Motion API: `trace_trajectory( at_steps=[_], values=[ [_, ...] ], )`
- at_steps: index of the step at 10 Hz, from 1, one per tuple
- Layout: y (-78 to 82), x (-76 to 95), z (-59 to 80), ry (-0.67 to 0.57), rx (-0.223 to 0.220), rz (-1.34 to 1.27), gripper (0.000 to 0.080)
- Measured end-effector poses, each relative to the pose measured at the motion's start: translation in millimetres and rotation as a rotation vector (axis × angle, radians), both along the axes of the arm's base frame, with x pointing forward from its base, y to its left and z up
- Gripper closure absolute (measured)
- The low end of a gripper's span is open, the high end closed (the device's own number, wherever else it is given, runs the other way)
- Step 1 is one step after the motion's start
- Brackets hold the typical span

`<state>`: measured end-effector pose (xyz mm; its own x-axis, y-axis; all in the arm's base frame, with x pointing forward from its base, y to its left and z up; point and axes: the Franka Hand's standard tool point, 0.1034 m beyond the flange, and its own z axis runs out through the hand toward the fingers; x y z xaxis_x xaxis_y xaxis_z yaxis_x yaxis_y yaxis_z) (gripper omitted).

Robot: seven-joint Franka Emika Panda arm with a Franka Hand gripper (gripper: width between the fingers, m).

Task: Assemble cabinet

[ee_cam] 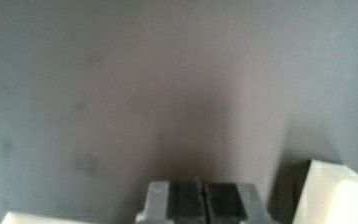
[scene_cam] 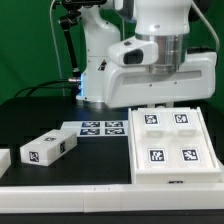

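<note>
Bare black table (scene_cam: pixel 30 115) open at exterior view's left rear; cabinet (scene_cam: pixel 170 145) fills right, drawer block (scene_cam: pixel 48 148) obstructs left foreground.

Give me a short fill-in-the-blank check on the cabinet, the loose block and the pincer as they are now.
1. The cabinet shows ___ tags on its top face.
2. The block lies to the exterior view's ___ of the marker board.
3. In the wrist view the pincer is ___, with nothing between its fingers.

Missing words: four; left; shut.
</note>
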<state>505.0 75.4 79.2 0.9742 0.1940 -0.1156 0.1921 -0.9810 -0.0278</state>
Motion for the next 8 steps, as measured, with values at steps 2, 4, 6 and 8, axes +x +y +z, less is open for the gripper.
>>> trace_trajectory(
  at_steps=[2, 4, 6, 8],
  values=[
    [-1.6, 16.8, 18.6, 0.024, -0.008, 0.015, 0.0797],
    [-1.0, 14.7, 15.9, 0.027, -0.007, 0.016, 0.0797],
    [-0.9, 14.8, 15.9, 0.027, -0.007, 0.017, 0.0797],
    [-3.7, 19.6, 24.4, 0.026, -0.006, 0.044, 0.0797]
  ],
)
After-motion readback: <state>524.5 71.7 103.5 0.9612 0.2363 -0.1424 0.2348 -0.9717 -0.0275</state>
